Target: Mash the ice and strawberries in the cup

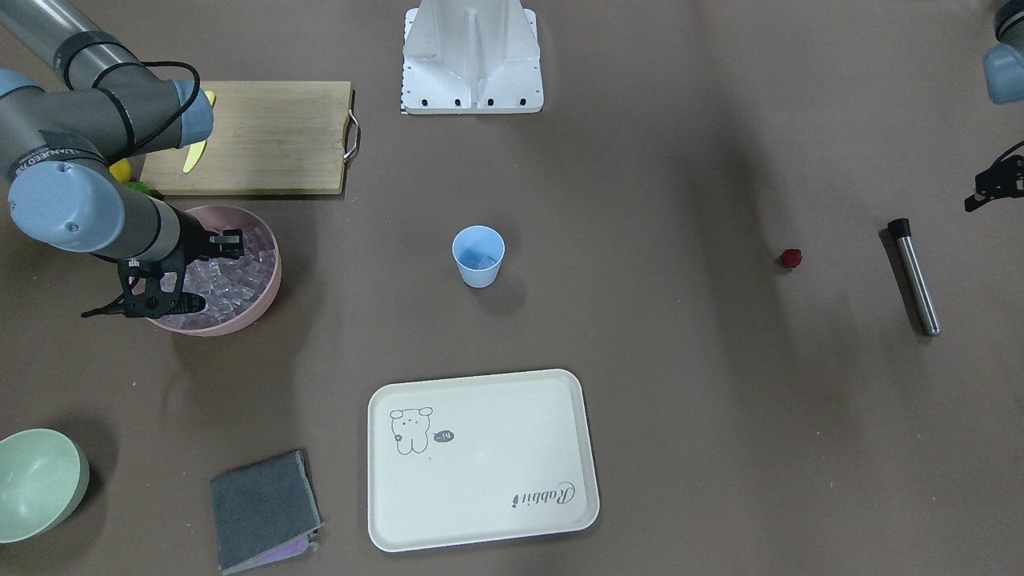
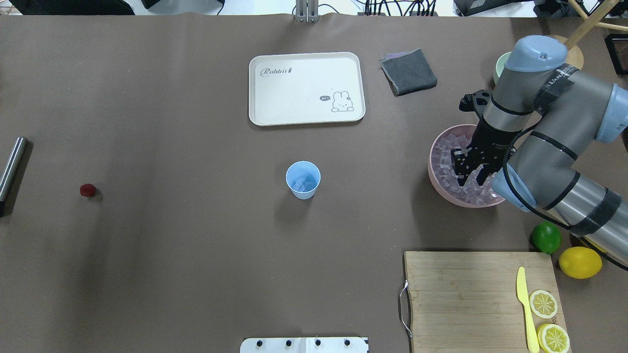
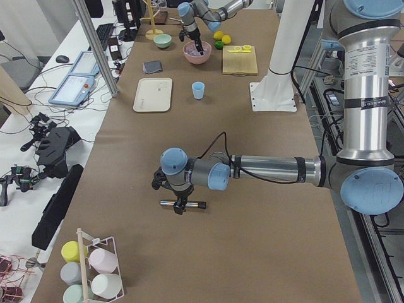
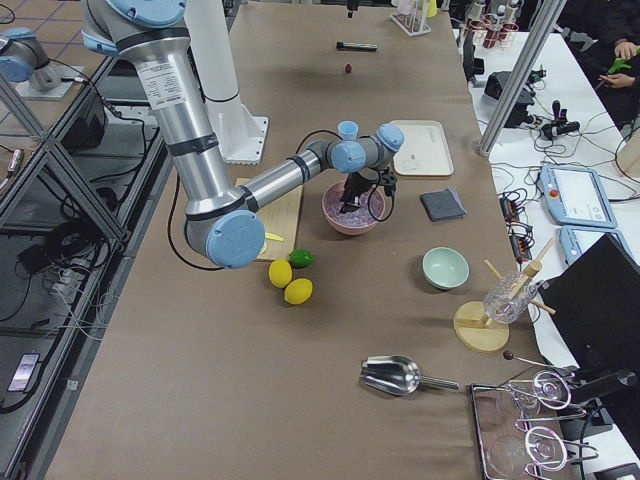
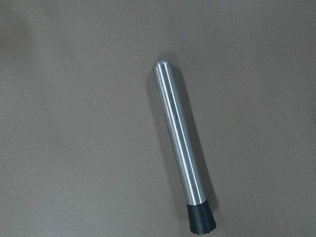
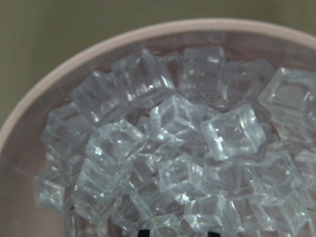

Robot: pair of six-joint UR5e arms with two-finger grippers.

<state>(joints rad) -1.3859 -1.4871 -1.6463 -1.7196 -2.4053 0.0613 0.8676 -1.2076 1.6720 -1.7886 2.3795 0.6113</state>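
One cube only: right claw [image 2: 472,179], spread over ice [image 2: 449,152] in pink bowl [image 2: 431,164], should drop straight, pinch topmost cube squarely.

The cup [image 2: 303,179] is light blue, the strawberry [image 2: 88,190] dark red, the ice [image 6: 197,148] clear and glassy in a pink bowl [image 1: 258,309], the tray [image 2: 294,98] cream with a dark line-drawn rabbit [image 2: 342,102] and script lettering [image 2: 276,71], the rod [image 5: 178,143] silver with a black tip [image 5: 201,219].

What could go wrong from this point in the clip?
The open right pincer hangs over loosely heaped ice in the pink bowl; a glassy cube may slip out on the way to the cup. The cup is small, so a drop may miss. The tiny strawberry could roll when pinched.
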